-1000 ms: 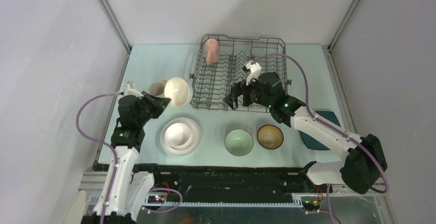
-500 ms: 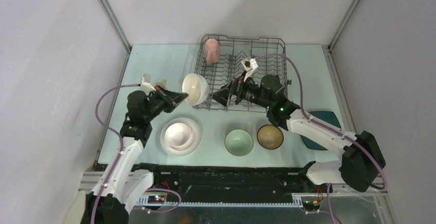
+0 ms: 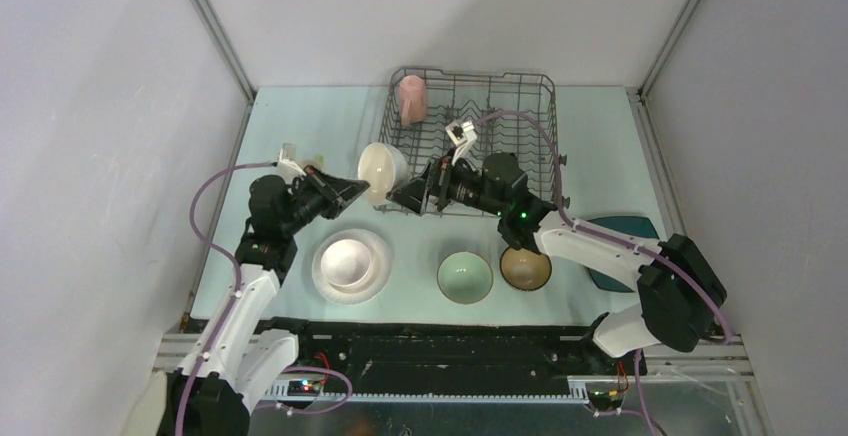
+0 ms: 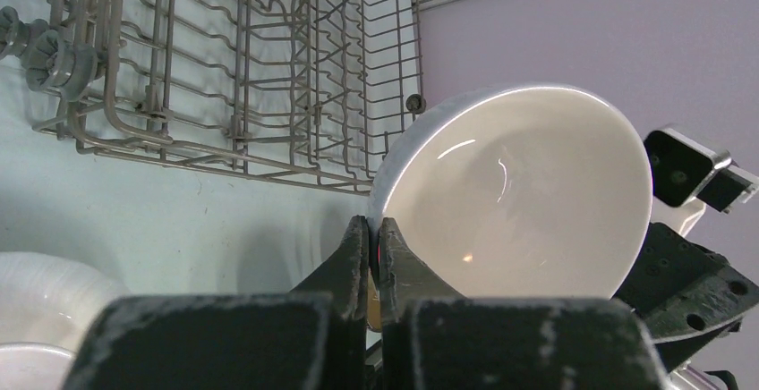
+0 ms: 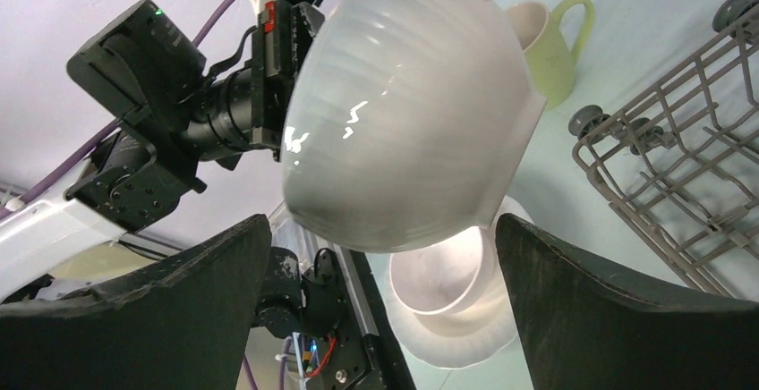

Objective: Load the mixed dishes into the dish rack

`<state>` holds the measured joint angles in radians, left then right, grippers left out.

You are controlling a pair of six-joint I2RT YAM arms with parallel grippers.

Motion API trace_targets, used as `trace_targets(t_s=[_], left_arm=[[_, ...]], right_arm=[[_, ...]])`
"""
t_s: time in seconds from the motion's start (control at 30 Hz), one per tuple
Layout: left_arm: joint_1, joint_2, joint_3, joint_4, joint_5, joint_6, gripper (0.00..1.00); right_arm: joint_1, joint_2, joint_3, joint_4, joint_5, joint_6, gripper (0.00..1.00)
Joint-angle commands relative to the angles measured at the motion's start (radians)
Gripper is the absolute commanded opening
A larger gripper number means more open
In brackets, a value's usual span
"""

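Note:
My left gripper (image 3: 362, 192) (image 4: 376, 226) is shut on the rim of the white bowl (image 3: 381, 170) (image 4: 528, 189) and holds it in the air beside the dish rack's (image 3: 520, 106) (image 4: 268, 68) front left corner. My right gripper (image 3: 402, 196) (image 5: 385, 256) is open, its fingers either side of the white bowl (image 5: 403, 113), not touching it. The pink mug (image 3: 412, 98) stands in the rack's far left corner. The pale pink bowl (image 3: 346, 259) (image 5: 443, 278) sits on the white plate (image 3: 372, 281). The pale green bowl (image 3: 465, 277), brown bowl (image 3: 526, 268) and teal plate (image 3: 612, 274) lie on the table. The yellow-green mug (image 5: 553, 50) stands behind the bowl.
The rack's wheels (image 5: 591, 123) and wire edge (image 5: 671, 184) are close to my right gripper. Grey enclosure walls (image 3: 120, 106) stand on both sides. The black front rail (image 3: 440, 341) runs along the table's near edge.
My left gripper lifted the white bowl from beside the mug and carried it right to the rack's corner. My right arm swung left over the rack's front to meet it, jaws open.

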<state>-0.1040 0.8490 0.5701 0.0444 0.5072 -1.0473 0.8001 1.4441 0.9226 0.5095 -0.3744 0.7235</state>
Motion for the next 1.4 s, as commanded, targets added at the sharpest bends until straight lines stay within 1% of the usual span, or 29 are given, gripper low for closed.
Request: trace_targets(t_s=[0.0, 0.13, 0.23, 0.33, 0.47, 0.5, 0.53, 0.57, 0.6, 0.63, 0.67, 0.7, 0.8, 1.0, 1.07, 1.13, 1.23, 1.33, 1.37], left_arm=[[-0.009, -0.009, 0.041, 0.118, 0.053, -0.032, 0.00], [-0.013, -0.012, 0.040, 0.119, 0.063, -0.029, 0.00], [-0.017, -0.017, 0.040, 0.115, 0.065, -0.022, 0.00], [-0.022, -0.018, 0.034, 0.110, 0.058, -0.005, 0.00], [-0.033, -0.010, 0.016, 0.133, 0.051, -0.006, 0.00], [-0.039, -0.008, 0.013, 0.142, 0.045, -0.006, 0.00], [-0.045, -0.005, 0.012, 0.143, 0.041, -0.005, 0.00], [-0.047, -0.004, 0.012, 0.145, 0.034, -0.004, 0.01], [-0.048, -0.003, 0.011, 0.145, 0.029, -0.003, 0.04], [-0.048, -0.003, 0.010, 0.145, 0.021, -0.002, 0.11], [-0.049, -0.002, 0.011, 0.145, 0.017, 0.000, 0.15], [-0.048, -0.001, 0.012, 0.139, 0.008, 0.001, 0.20], [-0.048, 0.016, 0.019, 0.136, 0.007, 0.004, 0.22], [-0.048, 0.057, 0.012, 0.141, 0.017, 0.026, 0.30], [-0.048, 0.063, 0.009, 0.146, 0.017, 0.031, 0.30], [-0.049, 0.071, 0.011, 0.141, 0.015, 0.038, 0.39], [-0.049, 0.076, 0.027, 0.119, 0.011, 0.061, 0.46], [-0.049, 0.070, 0.044, 0.072, -0.007, 0.114, 0.50], [-0.051, 0.070, 0.050, 0.028, -0.034, 0.134, 0.51]], right_arm=[[0.013, 0.028, 0.049, 0.068, 0.040, 0.019, 0.97], [0.024, 0.033, 0.065, 0.054, 0.069, 0.005, 0.95], [0.030, 0.030, 0.065, 0.052, 0.094, -0.008, 0.90], [0.044, 0.026, 0.065, 0.050, 0.129, -0.025, 0.88], [0.060, 0.021, 0.065, 0.049, 0.161, -0.043, 0.73], [0.061, 0.022, 0.065, 0.051, 0.163, -0.047, 0.61], [0.062, 0.018, 0.065, 0.051, 0.171, -0.050, 0.54], [0.063, 0.016, 0.065, 0.043, 0.178, -0.054, 0.35], [0.062, 0.010, 0.065, 0.037, 0.198, -0.055, 0.25], [0.062, 0.006, 0.065, 0.023, 0.210, -0.062, 0.08], [0.061, -0.004, 0.065, 0.013, 0.240, -0.064, 0.03], [0.056, -0.014, 0.065, -0.006, 0.252, -0.069, 0.00], [0.032, -0.024, 0.065, -0.028, 0.255, -0.073, 0.00], [-0.055, -0.032, 0.065, -0.070, 0.201, -0.057, 0.00], [-0.078, -0.038, 0.065, -0.093, 0.198, -0.058, 0.00], [-0.100, -0.044, 0.065, -0.111, 0.190, -0.064, 0.00], [-0.142, -0.062, 0.065, -0.145, 0.201, -0.088, 0.00], [-0.211, -0.082, 0.089, -0.252, 0.225, -0.163, 0.00], [-0.223, -0.082, 0.118, -0.324, 0.232, -0.213, 0.00]])
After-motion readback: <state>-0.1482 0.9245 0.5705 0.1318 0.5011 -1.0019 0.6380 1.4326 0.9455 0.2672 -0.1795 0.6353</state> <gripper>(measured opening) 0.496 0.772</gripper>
